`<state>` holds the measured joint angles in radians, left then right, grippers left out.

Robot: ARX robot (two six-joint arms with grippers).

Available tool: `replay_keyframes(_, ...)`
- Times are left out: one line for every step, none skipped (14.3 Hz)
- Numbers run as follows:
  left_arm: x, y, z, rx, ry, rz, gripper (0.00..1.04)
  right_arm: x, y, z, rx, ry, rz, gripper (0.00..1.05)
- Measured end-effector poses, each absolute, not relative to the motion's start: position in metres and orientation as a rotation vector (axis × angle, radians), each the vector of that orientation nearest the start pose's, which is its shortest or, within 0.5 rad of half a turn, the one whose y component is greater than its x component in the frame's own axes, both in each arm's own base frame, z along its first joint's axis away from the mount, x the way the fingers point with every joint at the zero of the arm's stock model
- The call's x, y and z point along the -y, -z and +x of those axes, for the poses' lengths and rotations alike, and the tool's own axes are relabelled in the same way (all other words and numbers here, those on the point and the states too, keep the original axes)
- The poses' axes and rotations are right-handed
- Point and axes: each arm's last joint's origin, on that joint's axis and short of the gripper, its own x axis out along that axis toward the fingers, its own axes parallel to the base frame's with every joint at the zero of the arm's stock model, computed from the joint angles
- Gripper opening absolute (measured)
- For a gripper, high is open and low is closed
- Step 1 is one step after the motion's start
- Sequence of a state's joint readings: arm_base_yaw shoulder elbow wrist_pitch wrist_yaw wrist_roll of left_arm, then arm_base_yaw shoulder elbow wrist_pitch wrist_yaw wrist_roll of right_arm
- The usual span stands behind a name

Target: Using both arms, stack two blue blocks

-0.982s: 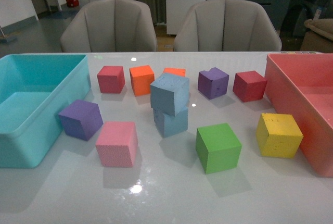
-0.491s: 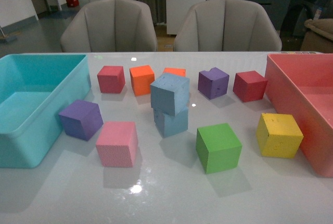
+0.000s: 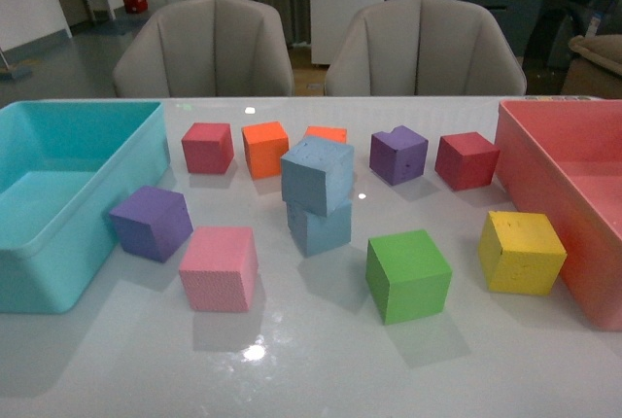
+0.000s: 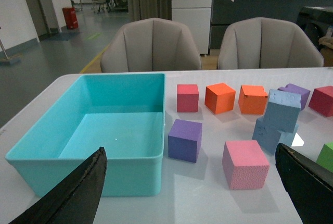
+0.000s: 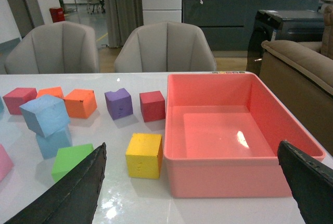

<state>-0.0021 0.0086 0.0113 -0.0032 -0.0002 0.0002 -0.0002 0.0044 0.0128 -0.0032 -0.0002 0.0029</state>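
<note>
Already the upper blue block sits skewed on the lower blue block, both grippers spread wide, clear.

Room's evenly lit from overhead; bright glare spots on glossy white table, nearest the front edge. Soft shadows under cubes, falling toward the camera. Front view dimmer, bluish, slightly grainy; wrist views brighter, sharp, w/ background washed out.

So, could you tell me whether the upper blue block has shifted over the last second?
No. In the front view the upper blue block sits tilted on the lower blue block, with the same gap to the orange cube behind it as before.
</note>
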Motion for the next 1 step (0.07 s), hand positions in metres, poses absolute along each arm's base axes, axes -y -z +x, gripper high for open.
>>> replay_keyframes(0.0002,-0.1664,0.0975,-0.001,0.002,0.001,0.98,0.0,-0.1672,0.0972,0.005,0.0,0.003,0.98)
